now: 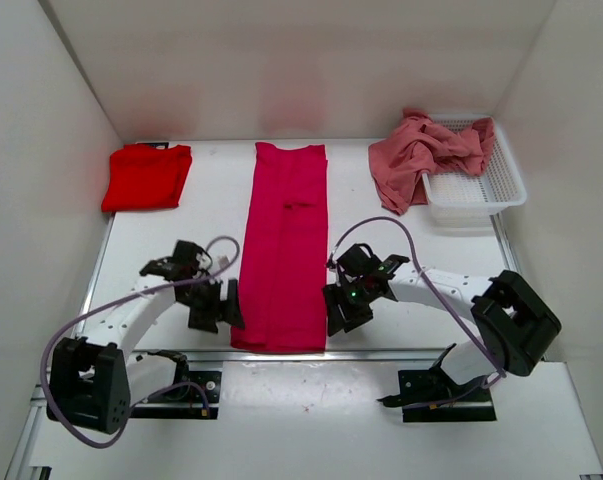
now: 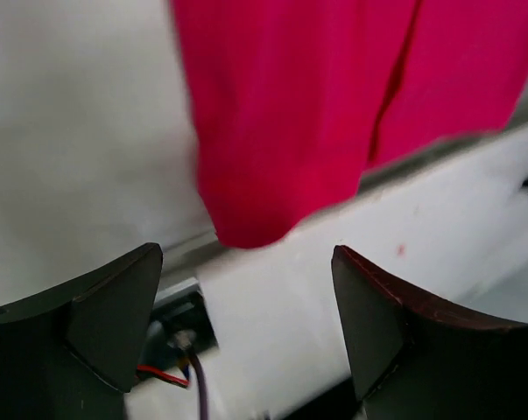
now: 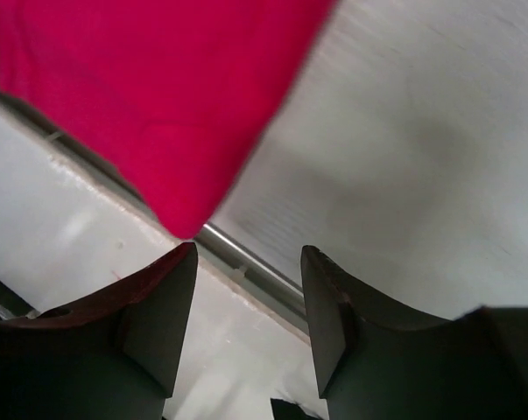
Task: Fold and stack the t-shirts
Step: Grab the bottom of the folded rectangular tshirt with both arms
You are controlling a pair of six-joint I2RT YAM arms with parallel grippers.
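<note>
The crimson-magenta t-shirt (image 1: 286, 245) lies in a long narrow folded strip down the middle of the table, its near end hanging over the front edge. My left gripper (image 1: 213, 310) is open and empty beside the strip's near left corner (image 2: 246, 219). My right gripper (image 1: 339, 312) is open and empty beside its near right corner (image 3: 180, 206). The bright red t-shirt (image 1: 147, 176) lies folded at the back left. The dusty salmon pink t-shirt (image 1: 426, 155) is crumpled at the back right, draped over the basket's rim.
A white mesh basket (image 1: 481, 185) stands at the back right. White walls enclose the table on three sides. A metal rail (image 3: 246, 262) runs along the table's front edge. Purple cables loop off both arms.
</note>
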